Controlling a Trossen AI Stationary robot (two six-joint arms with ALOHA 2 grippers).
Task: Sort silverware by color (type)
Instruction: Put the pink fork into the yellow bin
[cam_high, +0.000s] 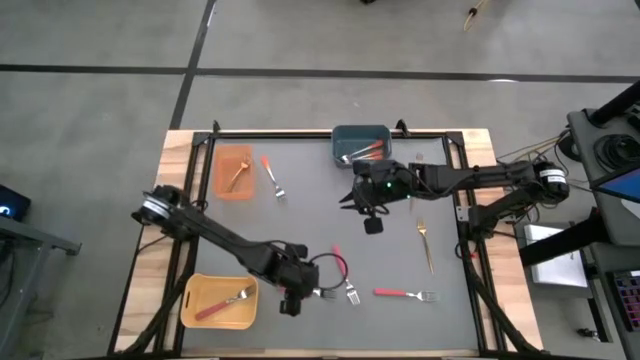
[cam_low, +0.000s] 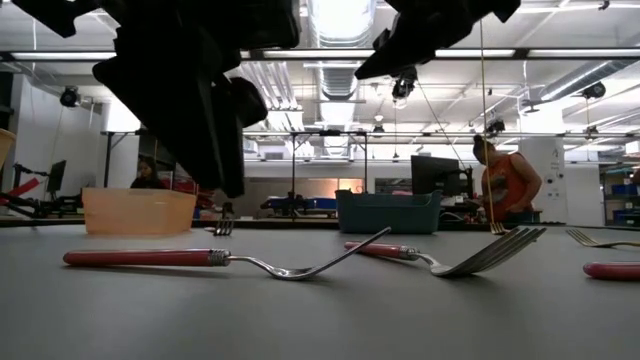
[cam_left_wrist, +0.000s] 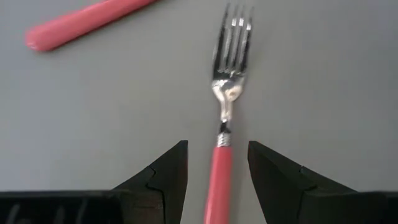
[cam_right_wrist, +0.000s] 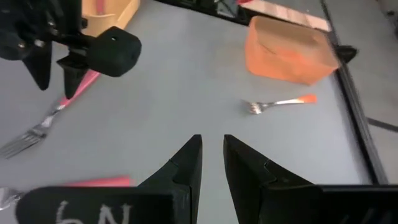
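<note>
My left gripper straddles the red-handled fork, jaws part open, tines at twelve o'clock; I'd drop squarely, then close.

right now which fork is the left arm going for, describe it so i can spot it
Start at the yellow bin at the table's near left corner and follow the left gripper beside it. Its open fingers straddle the handle of a red-handled fork lying flat. Unlike the other red-handled forks nearby, this one sits between the fingers.
</note>
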